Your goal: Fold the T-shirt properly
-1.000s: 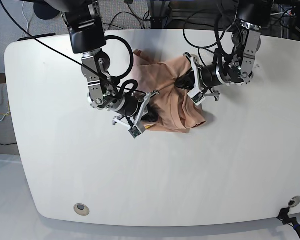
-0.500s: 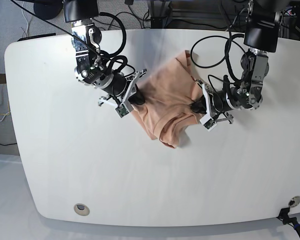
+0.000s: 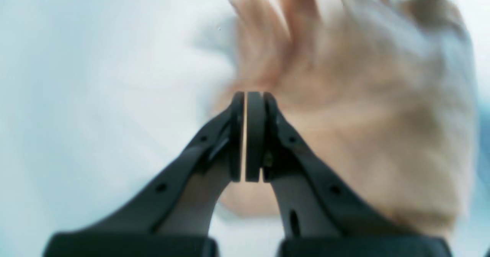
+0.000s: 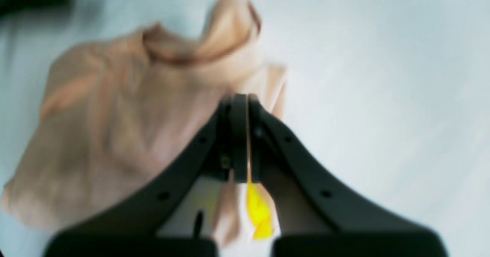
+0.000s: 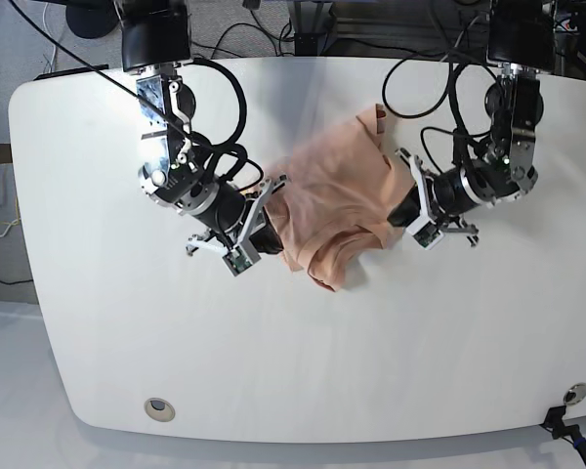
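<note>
Base view: T-shirt [image 5: 334, 188] sits in a loose bundle toward the far half of the white table [image 5: 293, 362], between the two grippers. Long axis runs roughly far-to-near, leaning a bit: one corner sticks up at the far end on the left arm's side, a rolled lobe hangs out at the near end. Right gripper [image 5: 258, 239] is at its one flank, left gripper [image 5: 402, 213] at the other, both right by the cloth. Can't call one nearer with confidence. Open table on the near side and out past both arms; far table edge is much closer to the shirt than the near one, so I'd spread toward the near side.

Left wrist view: blurred. Fingers look pressed together, with cloth behind and mostly off to the picture's right; bare table at picture left. I see no fabric clearly pinched.

Right wrist view: also blurred, fingers together again, no clear pinch. Bulk of the shirt lies picture left, yellow print [image 4: 258, 207] by the fingers, bare table picture right. Shirt reads as crumpled, so my guess is it needs opening out before any real fold.
</note>
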